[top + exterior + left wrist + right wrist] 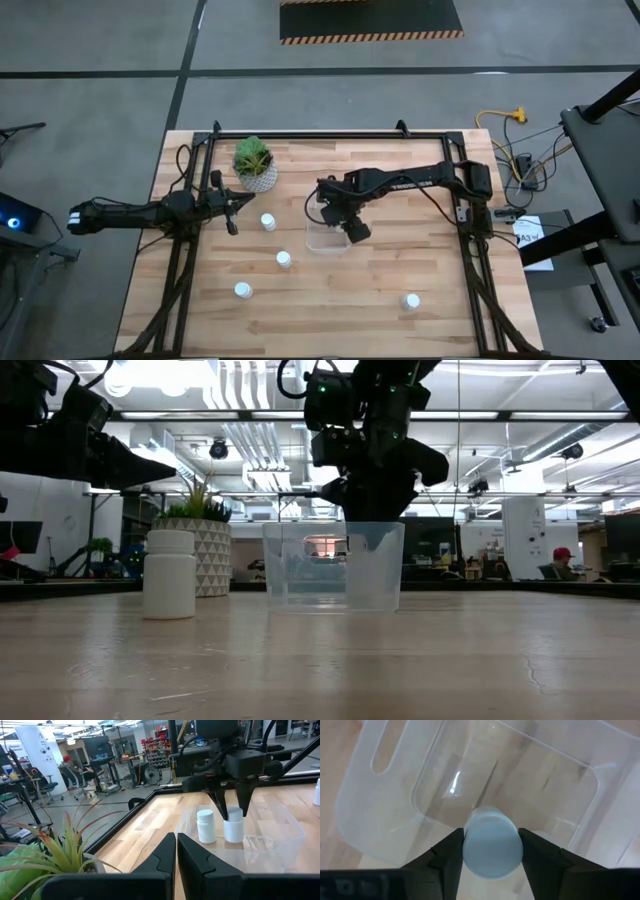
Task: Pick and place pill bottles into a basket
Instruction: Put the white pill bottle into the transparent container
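Observation:
The clear plastic basket (322, 236) stands mid-table. My right gripper (347, 222) reaches down into it, opening around a white pill bottle (233, 828). A second bottle (206, 826) stands upright inside the basket beside it. Several more bottles stand on the table: one (268, 222) left of the basket, one (284, 259), one (243, 290) and one (411, 300) near the front. My left gripper (232, 212) is shut and empty, above the table left of the nearest bottle. My right gripper has the bottle between its two fingers (447, 855) at the cap and upper body (492, 849). The fingers come from above, pointing down. The bottle is upright, low inside the basket; whether its base rests on the basket floor cannot be told.
A white patterned pot with a green plant (255, 165) stands at the back, close to my left gripper. A black frame (300, 135) borders the table's back and sides. Bare wood lies between the loose bottles at the front.

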Robot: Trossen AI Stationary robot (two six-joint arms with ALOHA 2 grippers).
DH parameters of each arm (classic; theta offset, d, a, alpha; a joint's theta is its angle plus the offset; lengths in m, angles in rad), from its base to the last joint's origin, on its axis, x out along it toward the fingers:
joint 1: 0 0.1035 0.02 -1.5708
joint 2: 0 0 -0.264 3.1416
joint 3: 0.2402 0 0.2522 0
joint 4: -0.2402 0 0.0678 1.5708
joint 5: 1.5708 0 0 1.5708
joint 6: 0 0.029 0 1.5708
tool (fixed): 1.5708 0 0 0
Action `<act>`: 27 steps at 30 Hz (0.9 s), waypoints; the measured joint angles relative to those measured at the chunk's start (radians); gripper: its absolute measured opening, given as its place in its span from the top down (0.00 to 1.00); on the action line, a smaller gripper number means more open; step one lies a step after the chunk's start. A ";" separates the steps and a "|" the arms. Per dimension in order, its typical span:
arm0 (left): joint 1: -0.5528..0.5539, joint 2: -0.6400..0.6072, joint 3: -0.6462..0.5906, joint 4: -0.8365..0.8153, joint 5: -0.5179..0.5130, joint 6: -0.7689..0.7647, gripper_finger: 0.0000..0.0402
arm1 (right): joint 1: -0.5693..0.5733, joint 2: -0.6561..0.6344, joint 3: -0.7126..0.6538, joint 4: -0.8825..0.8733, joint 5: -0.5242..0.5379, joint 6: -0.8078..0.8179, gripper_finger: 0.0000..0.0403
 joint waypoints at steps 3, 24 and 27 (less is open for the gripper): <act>0.000 0.000 0.000 0.000 0.000 0.000 1.00 | -0.001 0.000 0.000 0.000 0.000 0.000 0.56; 0.000 0.000 0.000 0.000 0.000 0.000 1.00 | 0.000 0.000 -0.001 0.002 0.001 0.000 0.52; 0.000 0.000 0.000 0.000 0.000 0.000 1.00 | 0.000 0.000 0.000 0.002 0.001 0.000 0.52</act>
